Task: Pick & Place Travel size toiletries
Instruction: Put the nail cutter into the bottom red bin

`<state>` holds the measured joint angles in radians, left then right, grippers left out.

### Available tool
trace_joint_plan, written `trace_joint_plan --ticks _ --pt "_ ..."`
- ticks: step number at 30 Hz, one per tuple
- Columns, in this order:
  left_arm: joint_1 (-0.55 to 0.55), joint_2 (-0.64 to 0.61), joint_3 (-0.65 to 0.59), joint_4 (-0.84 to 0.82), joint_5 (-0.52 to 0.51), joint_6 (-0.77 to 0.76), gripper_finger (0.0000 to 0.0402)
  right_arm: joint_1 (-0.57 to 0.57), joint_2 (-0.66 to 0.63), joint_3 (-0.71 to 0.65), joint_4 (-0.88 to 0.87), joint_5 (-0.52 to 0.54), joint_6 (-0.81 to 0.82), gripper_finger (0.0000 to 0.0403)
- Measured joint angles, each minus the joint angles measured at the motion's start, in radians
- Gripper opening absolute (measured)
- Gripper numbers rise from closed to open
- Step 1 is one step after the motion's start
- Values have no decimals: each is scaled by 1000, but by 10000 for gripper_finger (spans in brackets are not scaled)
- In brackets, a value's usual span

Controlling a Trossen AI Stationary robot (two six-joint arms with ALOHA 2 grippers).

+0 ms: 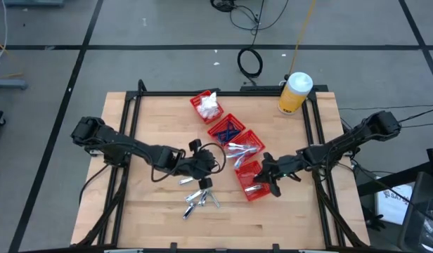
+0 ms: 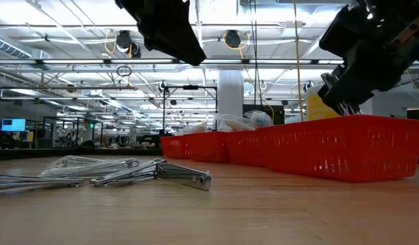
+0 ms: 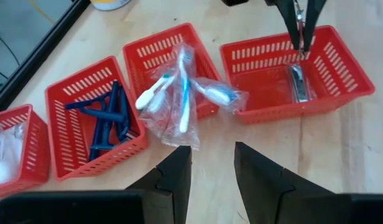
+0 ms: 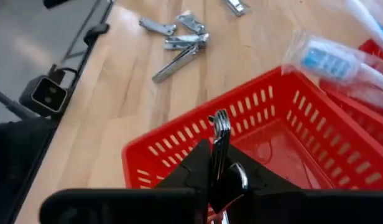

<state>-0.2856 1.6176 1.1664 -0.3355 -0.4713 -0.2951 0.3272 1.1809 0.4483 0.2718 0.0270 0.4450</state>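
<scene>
Right gripper (image 1: 267, 184): it hangs over the nearest red bin (image 1: 250, 180), the last 1 in a row of 4. Its jaws are pinched tight on a silvery nail clipper (image 4: 219, 134), which stands up between them.
Left gripper (image 1: 202, 164): it sits near the middle of the bench (image 1: 153, 119), beside the bin row. Its jaws are a little way apart and nothing is in them.
Silvery pieces on the bench: a small pile of clippers (image 1: 199, 199) lies loose on the wood, just in front of the left gripper.
Other toiletries: white soft packets (image 1: 210, 105) fill the far bin, dark blue pieces (image 3: 106, 116) lie in the next, and clear-wrapped toothbrushes (image 3: 179, 93) spill over the third.
Already in the near bin: 1 silvery clipper (image 3: 299, 83) lies on its floor.
Step in hand: I think the right arm is about to drop its clipper into the near bin.
How to do it well: keep the clipper over the middle of the bin, go low, then open the jaws, so it does not bounce off the rim.
Hard to see: from table height the bin walls hide what is inside, and I cannot count the loose clippers because they overlap.
</scene>
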Motion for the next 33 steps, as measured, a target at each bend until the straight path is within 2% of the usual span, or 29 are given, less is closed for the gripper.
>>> trace_joint_plan --ticks 6,15,19,26,30,33 --pt "10 0 0 1 0 -5 122 0 0 -56 141 -2 -9 44" --pt "10 0 0 0 1 -22 122 0 0 -68 175 2 -6 168" --pt "10 0 0 -9 1 -22 122 -1 0 -68 210 27 -18 207" --pt "-12 0 0 -154 35 -90 122 0 0 -68 255 24 -49 223" --pt "-35 0 0 -288 123 -215 122 0 0 -68 255 24 -66 216" --pt "-65 0 0 -373 138 -344 122 0 0 -68 256 24 -95 216"
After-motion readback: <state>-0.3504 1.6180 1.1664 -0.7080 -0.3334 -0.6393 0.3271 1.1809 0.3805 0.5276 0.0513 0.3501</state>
